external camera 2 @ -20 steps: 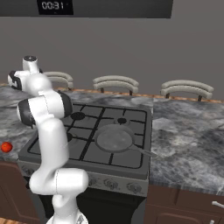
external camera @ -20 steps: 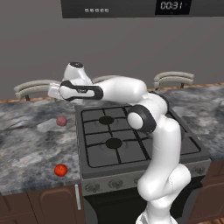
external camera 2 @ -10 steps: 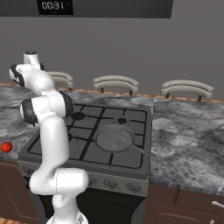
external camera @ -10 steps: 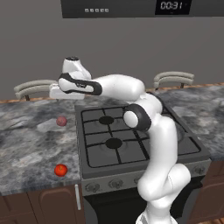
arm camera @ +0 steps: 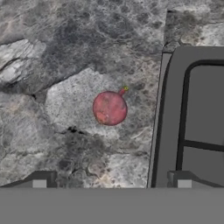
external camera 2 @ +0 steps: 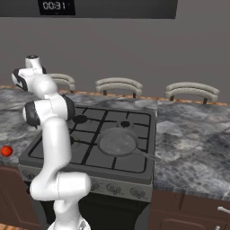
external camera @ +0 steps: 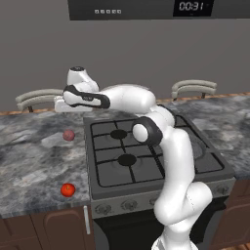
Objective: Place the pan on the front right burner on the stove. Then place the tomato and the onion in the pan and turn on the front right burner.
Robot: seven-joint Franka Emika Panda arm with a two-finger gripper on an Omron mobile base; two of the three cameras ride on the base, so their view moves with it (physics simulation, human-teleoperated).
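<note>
Counts: one stove (external camera 2: 40, 155), four burners on it, black grates over them. One pan (external camera 2: 117, 141) was on the stove, right side in the right base view. One onion (external camera: 69, 135) and one tomato (external camera: 68, 190) sat on the marble counter (external camera: 29, 161) left of the stove. Knobs (external camera 2: 112, 187) on the front panel: at least four seen, exact count unclear. Three chair backs (external camera 2: 118, 85) stood behind the counter. One microwave clock (external camera: 192, 6) overhead. One arm, one gripper (arm camera: 111, 179).
</note>
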